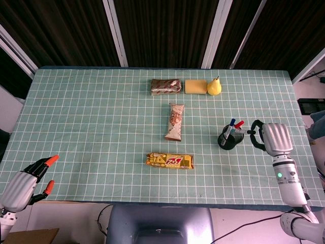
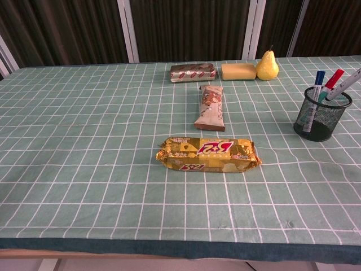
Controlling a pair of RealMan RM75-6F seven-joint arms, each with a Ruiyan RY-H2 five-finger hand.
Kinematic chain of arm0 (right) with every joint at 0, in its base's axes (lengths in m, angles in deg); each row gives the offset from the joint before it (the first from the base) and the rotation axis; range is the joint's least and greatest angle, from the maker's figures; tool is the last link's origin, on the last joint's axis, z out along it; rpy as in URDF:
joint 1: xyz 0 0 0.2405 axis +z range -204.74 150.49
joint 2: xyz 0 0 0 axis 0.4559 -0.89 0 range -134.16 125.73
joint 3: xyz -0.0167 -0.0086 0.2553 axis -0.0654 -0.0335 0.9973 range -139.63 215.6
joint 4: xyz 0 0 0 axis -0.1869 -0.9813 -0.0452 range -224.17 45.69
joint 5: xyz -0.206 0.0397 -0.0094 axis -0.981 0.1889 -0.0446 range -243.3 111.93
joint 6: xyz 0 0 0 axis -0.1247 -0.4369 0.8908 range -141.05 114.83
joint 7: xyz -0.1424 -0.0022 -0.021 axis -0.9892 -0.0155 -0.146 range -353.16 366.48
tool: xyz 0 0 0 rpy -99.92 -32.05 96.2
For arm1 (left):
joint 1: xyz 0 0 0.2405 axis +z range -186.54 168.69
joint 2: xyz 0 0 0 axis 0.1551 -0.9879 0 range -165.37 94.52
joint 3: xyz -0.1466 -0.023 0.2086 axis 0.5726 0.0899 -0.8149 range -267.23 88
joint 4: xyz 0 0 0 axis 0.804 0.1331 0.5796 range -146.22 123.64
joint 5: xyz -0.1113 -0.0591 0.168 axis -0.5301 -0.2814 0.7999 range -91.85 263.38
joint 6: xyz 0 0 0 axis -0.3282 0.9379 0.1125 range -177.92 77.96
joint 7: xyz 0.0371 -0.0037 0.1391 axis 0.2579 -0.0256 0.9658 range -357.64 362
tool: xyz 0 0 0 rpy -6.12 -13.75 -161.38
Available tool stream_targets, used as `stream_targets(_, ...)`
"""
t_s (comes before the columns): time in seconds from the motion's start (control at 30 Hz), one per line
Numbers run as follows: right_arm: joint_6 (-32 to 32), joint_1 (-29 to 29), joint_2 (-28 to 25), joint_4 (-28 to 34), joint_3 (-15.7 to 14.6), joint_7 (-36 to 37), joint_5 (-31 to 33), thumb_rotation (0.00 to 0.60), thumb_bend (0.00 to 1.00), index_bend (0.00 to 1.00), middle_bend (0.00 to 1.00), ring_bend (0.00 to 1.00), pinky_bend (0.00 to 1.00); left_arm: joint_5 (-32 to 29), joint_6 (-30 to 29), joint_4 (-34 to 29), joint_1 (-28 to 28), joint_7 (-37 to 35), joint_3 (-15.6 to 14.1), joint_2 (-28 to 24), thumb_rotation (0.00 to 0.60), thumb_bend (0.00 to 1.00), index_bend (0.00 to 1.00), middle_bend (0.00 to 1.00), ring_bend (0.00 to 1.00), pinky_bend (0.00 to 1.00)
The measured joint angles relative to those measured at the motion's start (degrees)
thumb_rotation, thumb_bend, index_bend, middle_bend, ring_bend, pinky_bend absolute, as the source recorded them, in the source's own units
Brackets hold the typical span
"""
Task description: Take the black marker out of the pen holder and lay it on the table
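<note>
Black mesh pen holder [image 2: 322,114] near the table's right edge, blue-capped and red-capped pens upright inside. Grey-barrelled marker [image 2: 345,84] slanting out over the rim, pinched by right hand [image 1: 274,138], tip apparently inside the cup. Extraction step under way, by the look of it. Next: lift clear of the rim, then lower flat onto green gridded tablecloth [image 1: 101,127]. Left hand [image 1: 28,180] idle at the near-left corner, fingers spread, holding nothing.

A pen holder [image 1: 229,139] stands at the table's [image 1: 91,132] right side, snack packets [image 1: 173,121] lying centre, a pear [image 1: 214,87] at the far edge.
</note>
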Motion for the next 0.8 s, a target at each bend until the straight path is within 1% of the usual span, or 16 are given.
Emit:
stream_targets(0.07, -0.97, -0.48, -0.60, 0.80, 0.25, 0.80, -0.73, 0.600, 0.99, 0.91, 1.00, 1.00, 1.00, 0.04, 0.01, -0.05, 0.00, 0.14, -0.01, 0.01, 0.600, 0.50, 0.10, 0.16, 0.18, 0.38)
stream_targets(0.17, -5.45, -2.06, -2.94, 4.87, 0.81, 4.75, -4.54, 0.600, 0.99, 0.91, 1.00, 1.00, 1.00, 0.10, -0.01, -0.13, 0.03, 0.29, -0.05, 0.01, 0.600, 0.50, 0.10, 0.16, 0.18, 0.38)
stream_targets(0.23, -8.82, -3.12, -4.66, 7.95, 1.10, 8.93, -7.85, 0.600, 0.99, 0.91, 1.00, 1.00, 1.00, 0.07, -0.02, -0.15, 0.04, 0.29, -0.04, -0.01, 0.600, 0.50, 0.10, 0.16, 0.18, 0.38)
stream_targets(0.37, -11.34, -4.25, -6.65, 10.39, 1.61, 17.11, -13.11, 0.600, 0.99, 0.91, 1.00, 1.00, 1.00, 0.04, 0.00, -0.14, 0.02, 0.18, -0.03, -0.04, 0.600, 0.50, 0.10, 0.16, 0.18, 0.38)
stream_targets(0.5, -11.85, -4.02, -6.37, 10.30, 2.01, 24.01, -16.94, 0.600, 0.99, 0.91, 1.00, 1.00, 1.00, 0.04, -0.18, -0.04, 0.07, -0.04, -0.01, -0.04, 0.600, 0.50, 0.10, 0.16, 0.18, 0.38)
stream_targets(0.67, -10.71, -2.43, -4.17, 8.42, 2.22, 31.61, -18.82, 0.600, 0.99, 0.91, 1.00, 1.00, 1.00, 0.16, -0.31, 0.06, 0.10, -0.14, -0.03, -0.04, 0.600, 0.50, 0.10, 0.16, 0.18, 0.38)
stream_targets(0.8, -8.65, -0.53, -2.06, 6.08, 2.21, 40.29, -19.97, 0.600, 0.99, 0.91, 1.00, 1.00, 1.00, 0.27, -0.51, 0.14, 0.17, -0.29, -0.07, -0.05, 0.600, 0.50, 0.10, 0.16, 0.18, 0.38)
